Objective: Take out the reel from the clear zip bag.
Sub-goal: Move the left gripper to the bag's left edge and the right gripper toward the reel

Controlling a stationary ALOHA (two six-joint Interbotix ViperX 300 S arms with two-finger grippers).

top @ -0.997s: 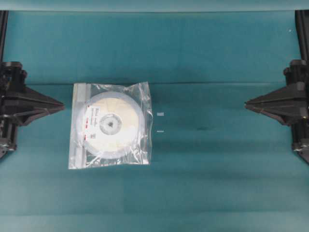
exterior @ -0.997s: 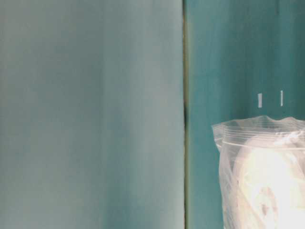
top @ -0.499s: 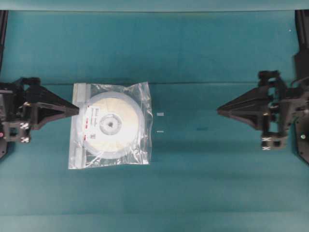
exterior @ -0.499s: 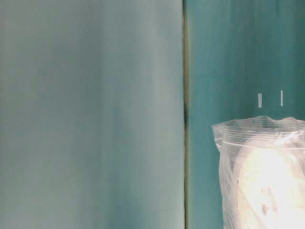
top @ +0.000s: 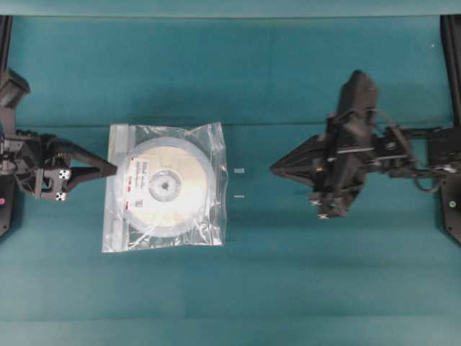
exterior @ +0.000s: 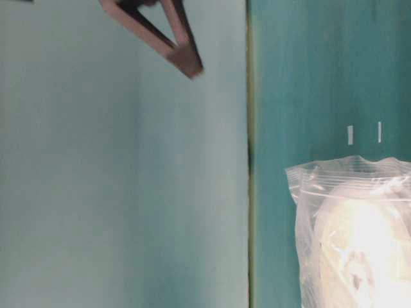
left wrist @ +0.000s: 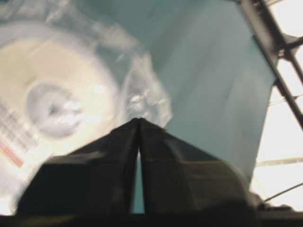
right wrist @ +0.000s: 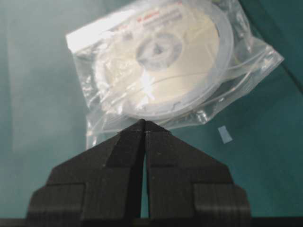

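Reel (top: 166, 185) inside clear zip bag (top: 216, 144), grippers apart.

Teal desk (top: 302, 288): the clear zip bag (top: 164, 186) lies flat on it, two small white marks (top: 240, 171) just beside.

One clear zip bag (top: 164, 187) lies on the one teal table (top: 288, 288), with one reel (top: 166, 186) inside it. Two small white tape marks (top: 240, 171) sit at the bag's 3 o'clock side. Two grippers are in view: the left gripper (top: 112, 168) at 9 o'clock and the right gripper (top: 274, 169) at 3 o'clock.
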